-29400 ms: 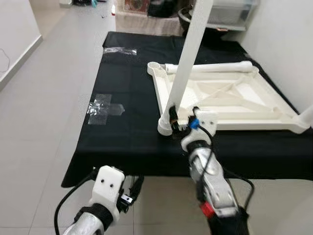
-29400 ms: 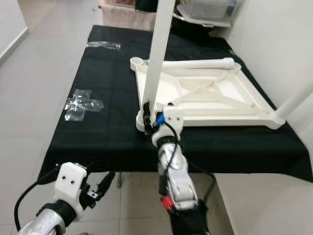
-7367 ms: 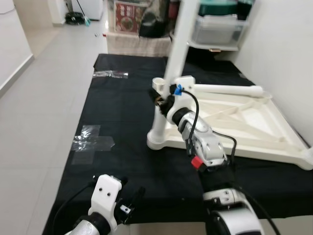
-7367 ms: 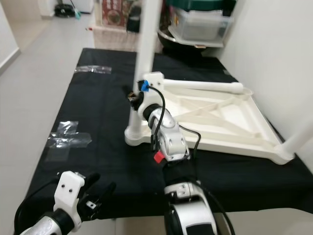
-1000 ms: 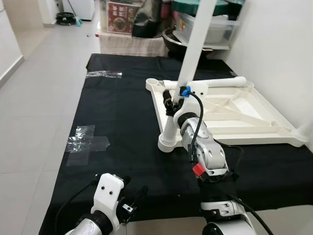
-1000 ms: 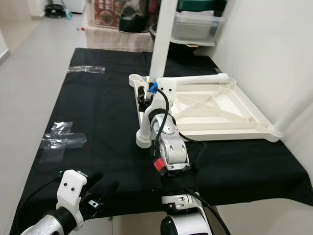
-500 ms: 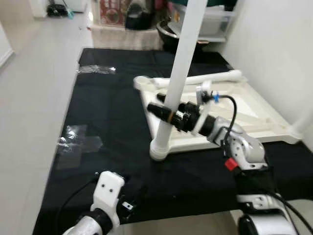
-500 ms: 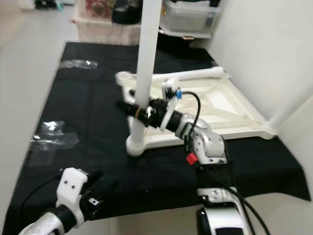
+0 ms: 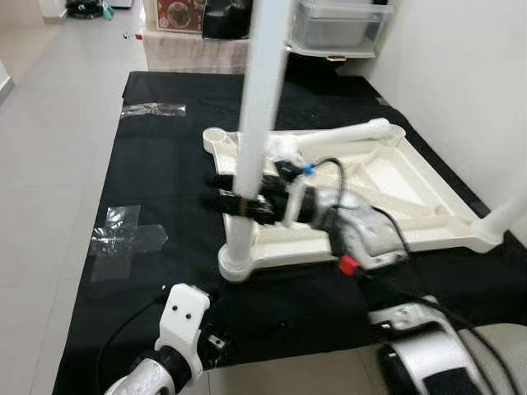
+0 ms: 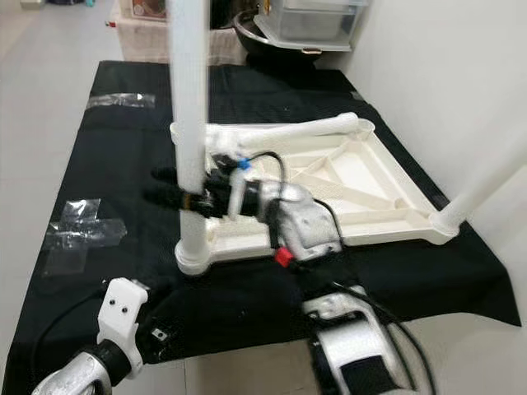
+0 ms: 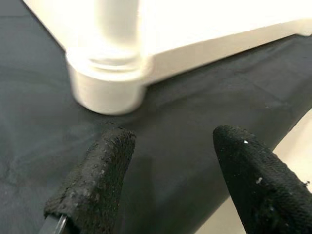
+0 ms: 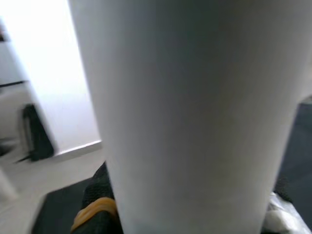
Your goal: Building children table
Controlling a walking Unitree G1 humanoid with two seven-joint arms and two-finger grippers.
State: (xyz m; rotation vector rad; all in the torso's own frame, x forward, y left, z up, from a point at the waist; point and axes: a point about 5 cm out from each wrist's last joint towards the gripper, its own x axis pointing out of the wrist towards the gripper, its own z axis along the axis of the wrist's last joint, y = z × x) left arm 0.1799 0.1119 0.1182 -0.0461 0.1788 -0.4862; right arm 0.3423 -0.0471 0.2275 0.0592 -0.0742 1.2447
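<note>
The white children's tabletop lies upside down on a black cloth-covered table. One white leg stands upright in its near left corner socket. My right gripper reaches in from the right and is shut on that leg at mid-low height; in the right wrist view the leg is right up against the camera. A second leg lies along the far rim. A third leg rises at the near right corner. My left gripper hangs open, low by the table's front edge, facing the socket.
Two patches of clear tape stick to the cloth on the left. Boxes and a shelf stand beyond the far end. A white wall runs close along the right. Tiled floor lies to the left.
The head view has shifted. My right forearm has swung round and now reaches the upright leg from the right, still gripping it. The left gripper stays low and open.
</note>
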